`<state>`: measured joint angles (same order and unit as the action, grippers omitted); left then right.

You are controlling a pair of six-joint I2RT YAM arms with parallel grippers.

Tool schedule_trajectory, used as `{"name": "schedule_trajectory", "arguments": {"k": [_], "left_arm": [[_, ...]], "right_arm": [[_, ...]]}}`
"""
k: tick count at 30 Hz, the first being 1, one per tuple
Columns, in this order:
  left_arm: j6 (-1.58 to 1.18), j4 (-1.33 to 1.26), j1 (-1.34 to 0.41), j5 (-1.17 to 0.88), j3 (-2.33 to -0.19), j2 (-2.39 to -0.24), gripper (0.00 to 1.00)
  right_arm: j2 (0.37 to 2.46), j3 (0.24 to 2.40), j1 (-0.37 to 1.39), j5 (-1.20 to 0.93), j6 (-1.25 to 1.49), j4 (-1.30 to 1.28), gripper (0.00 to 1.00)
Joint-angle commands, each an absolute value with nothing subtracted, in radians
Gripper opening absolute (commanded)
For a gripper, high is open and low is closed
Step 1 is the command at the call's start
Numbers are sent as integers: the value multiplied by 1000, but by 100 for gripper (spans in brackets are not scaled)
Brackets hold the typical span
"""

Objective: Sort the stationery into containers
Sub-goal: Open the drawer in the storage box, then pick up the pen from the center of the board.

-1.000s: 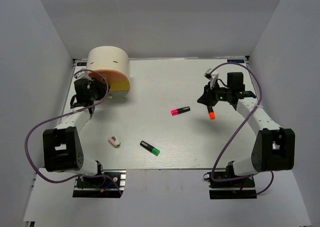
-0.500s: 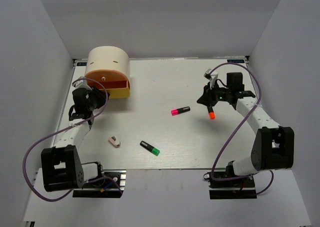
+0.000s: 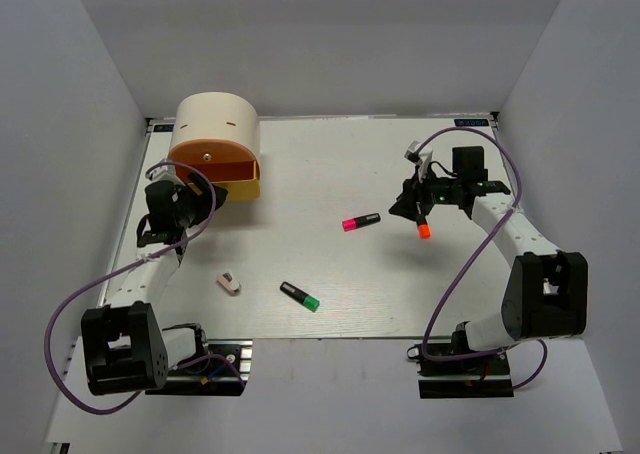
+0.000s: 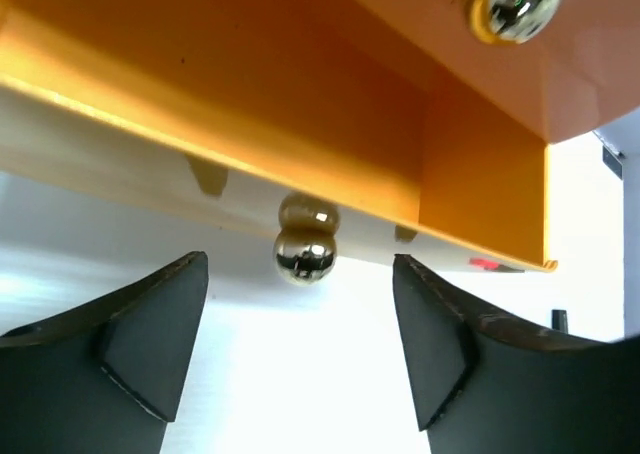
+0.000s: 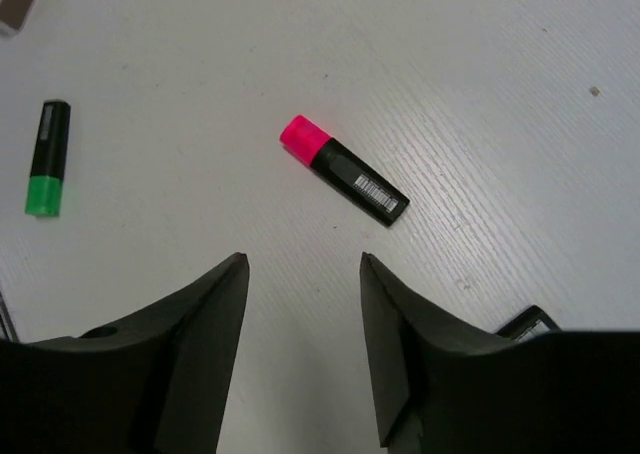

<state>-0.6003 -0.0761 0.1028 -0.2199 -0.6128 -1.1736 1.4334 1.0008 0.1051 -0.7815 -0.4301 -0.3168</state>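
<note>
The cream drum organizer stands at the back left with its orange drawer shut and yellow drawer pulled out. My left gripper is open just in front of them, with a shiny knob ahead of its parted fingers and nothing held. My right gripper is open over bare table. An orange-capped highlighter lies close beside it, partly out of the wrist view. A pink-capped highlighter, a green-capped one and the small eraser lie on the table.
White walls close in the table on the left, back and right. The orange drawer's own knob shows above the left fingers. Purple cables loop from both arms over the table's sides.
The yellow drawer came out as my left gripper drew back toward the near edge; it has now opened off the knob. The right gripper has opened too, and the orange-capped highlighter stays where it was.
</note>
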Motion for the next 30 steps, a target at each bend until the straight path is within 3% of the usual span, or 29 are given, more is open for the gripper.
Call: {"name": "schedule_trajectory", "arguments": {"k": [1, 4, 8, 12, 17, 30], "left_arm": [[-578, -26, 106, -225, -644, -1134, 86], [-578, 9, 106, -225, -644, -1083, 88], [-569, 72, 95, -213, -644, -1008, 91], [-569, 147, 95, -213, -644, -922, 94], [-569, 326, 95, -193, -653, -813, 94], [-698, 609, 86, -216, -569, -555, 94]], "right_arm": [[1459, 1045, 115, -911, -611, -400, 57], [1497, 1081, 133, -971, -791, -521, 77], [1584, 1150, 170, -964, -1107, -672, 82], [1649, 1187, 216, -899, -1190, -677, 82], [1735, 1221, 276, -802, -1272, -640, 74], [1954, 1400, 363, -624, -1299, -665, 74]]}}
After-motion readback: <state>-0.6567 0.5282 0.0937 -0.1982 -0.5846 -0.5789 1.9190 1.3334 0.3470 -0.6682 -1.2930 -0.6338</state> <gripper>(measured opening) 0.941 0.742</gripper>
